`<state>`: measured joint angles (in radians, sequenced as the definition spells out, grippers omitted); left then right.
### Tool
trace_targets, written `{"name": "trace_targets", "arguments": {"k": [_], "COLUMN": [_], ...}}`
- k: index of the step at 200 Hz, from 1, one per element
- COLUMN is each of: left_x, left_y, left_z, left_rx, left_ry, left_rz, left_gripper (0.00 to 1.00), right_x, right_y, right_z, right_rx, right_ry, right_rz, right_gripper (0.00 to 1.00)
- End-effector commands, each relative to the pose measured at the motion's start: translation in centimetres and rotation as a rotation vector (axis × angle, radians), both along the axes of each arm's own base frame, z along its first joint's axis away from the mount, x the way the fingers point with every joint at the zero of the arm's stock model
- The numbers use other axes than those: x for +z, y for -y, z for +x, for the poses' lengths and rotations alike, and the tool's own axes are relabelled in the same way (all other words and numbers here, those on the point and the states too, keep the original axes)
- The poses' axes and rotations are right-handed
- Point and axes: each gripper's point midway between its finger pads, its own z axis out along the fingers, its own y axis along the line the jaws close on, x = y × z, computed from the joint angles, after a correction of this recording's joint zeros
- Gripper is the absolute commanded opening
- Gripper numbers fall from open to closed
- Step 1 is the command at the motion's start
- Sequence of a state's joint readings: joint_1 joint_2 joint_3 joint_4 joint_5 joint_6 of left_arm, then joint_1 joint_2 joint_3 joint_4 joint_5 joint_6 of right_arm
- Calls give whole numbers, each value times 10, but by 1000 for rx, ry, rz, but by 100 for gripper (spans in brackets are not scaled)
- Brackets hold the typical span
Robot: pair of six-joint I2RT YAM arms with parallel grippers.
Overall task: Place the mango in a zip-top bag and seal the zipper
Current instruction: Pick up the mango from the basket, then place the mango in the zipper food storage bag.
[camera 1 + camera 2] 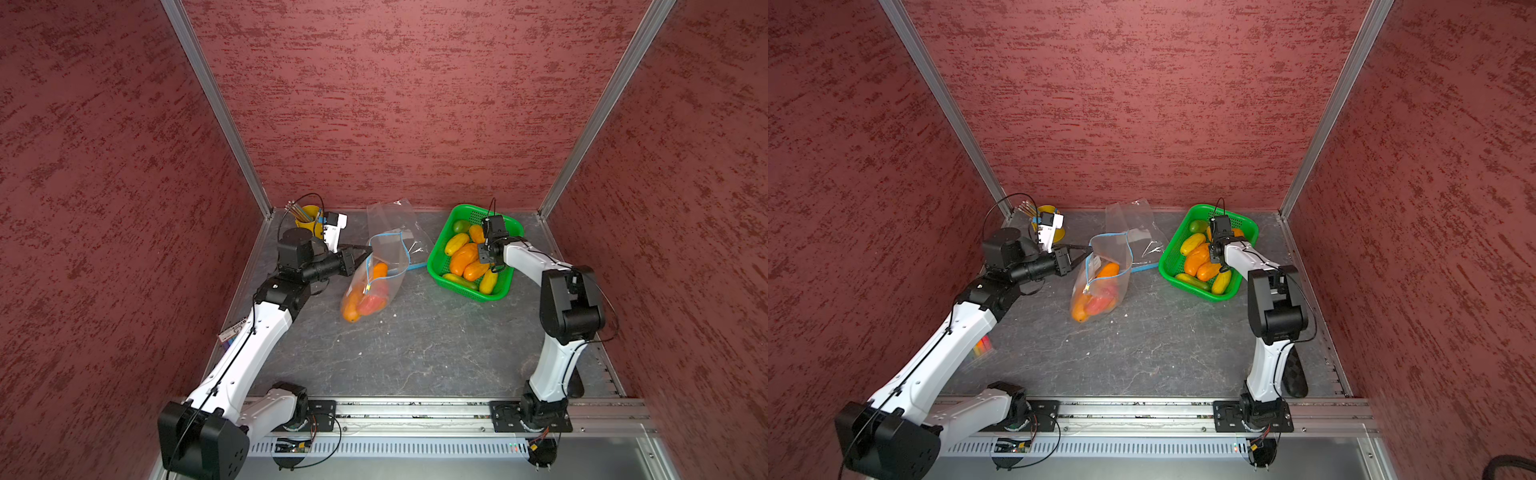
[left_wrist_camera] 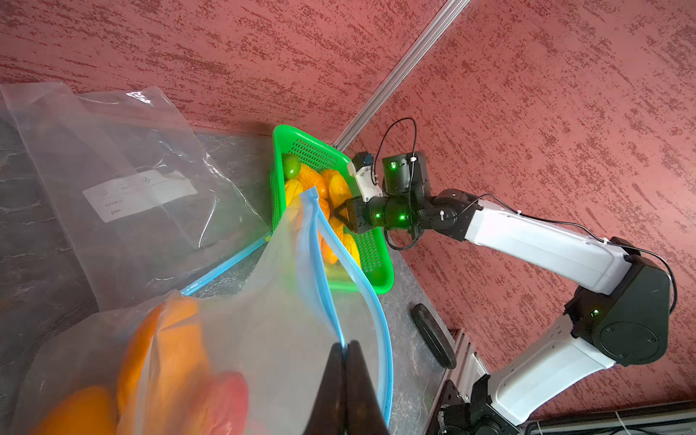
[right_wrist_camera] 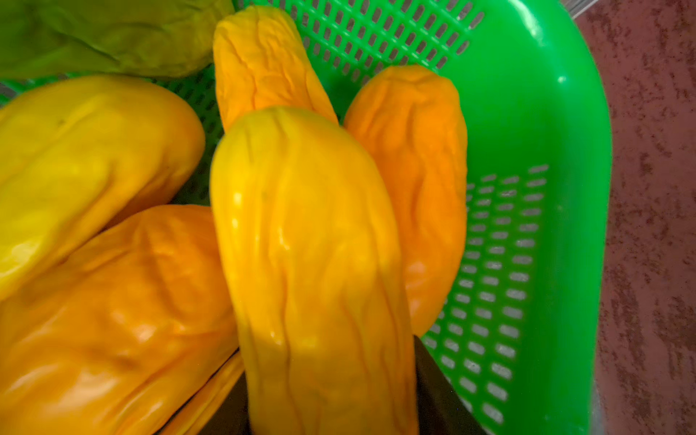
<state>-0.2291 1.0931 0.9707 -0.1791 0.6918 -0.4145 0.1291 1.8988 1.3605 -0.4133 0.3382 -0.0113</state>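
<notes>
A clear zip-top bag (image 1: 376, 274) with a blue zipper stands open in the middle of the table in both top views, with orange and red fruit (image 1: 361, 301) inside. My left gripper (image 2: 345, 344) is shut on the bag's blue zipper rim (image 2: 320, 241) and holds its mouth up. My right gripper (image 3: 327, 350) reaches down into the green basket (image 1: 515, 226), its fingers pressed against both sides of a yellow-orange mango (image 3: 312, 244). Several more mangoes (image 3: 94, 132) lie around it in the basket.
A second, flat bag (image 1: 395, 216) lies behind the open one against the back wall. A yellow cup of pencils (image 1: 307, 218) stands at the back left by the left arm. A black object (image 1: 1296, 374) lies beside the right arm's base. Red walls enclose three sides.
</notes>
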Motion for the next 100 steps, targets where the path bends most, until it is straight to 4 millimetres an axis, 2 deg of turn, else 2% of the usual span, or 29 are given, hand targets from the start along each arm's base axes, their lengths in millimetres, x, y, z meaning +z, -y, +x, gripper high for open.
{"name": "trace_targets", "arguments": {"k": [1, 12, 27, 35, 37, 45, 55, 62, 69, 78, 100], "left_x": [13, 13, 14, 13, 14, 14, 14, 14, 13, 12, 9], "left_y": [-2, -1, -2, -2, -2, -3, -3, -4, -4, -4, -3], "left_z": [2, 2, 2, 2, 2, 2, 3, 4, 4, 6, 7], "left_rx": [-1, -3, -3, -4, -3, -4, -2, -2, -2, 0, -5], "left_ry": [30, 30, 31, 27, 28, 27, 25, 23, 20, 14, 5], "left_rz": [-13, -14, -14, -13, -14, -15, -17, -21, -22, -23, -23], "left_gripper": [0, 0, 0, 0, 0, 0, 0, 0, 0, 0, 0], "right_x": [78, 103, 153, 186, 200, 235, 269, 286, 297, 304, 300], "right_y": [-12, -22, -48, -76, -84, -116, -159, -184, -208, -231, -288], "right_z": [3, 0, -13, -26, -33, -58, -92, -116, -138, -156, -178], "right_rx": [20, 41, 91, 171, 197, 290, 412, 479, 546, 593, 699], "right_ry": [187, 248, 380, 486, 527, 649, 768, 828, 869, 901, 892], "right_rz": [100, 176, 362, 493, 526, 647, 786, 876, 960, 1042, 1114], "right_gripper": [38, 35, 30, 28, 28, 27, 27, 28, 30, 31, 32]}}
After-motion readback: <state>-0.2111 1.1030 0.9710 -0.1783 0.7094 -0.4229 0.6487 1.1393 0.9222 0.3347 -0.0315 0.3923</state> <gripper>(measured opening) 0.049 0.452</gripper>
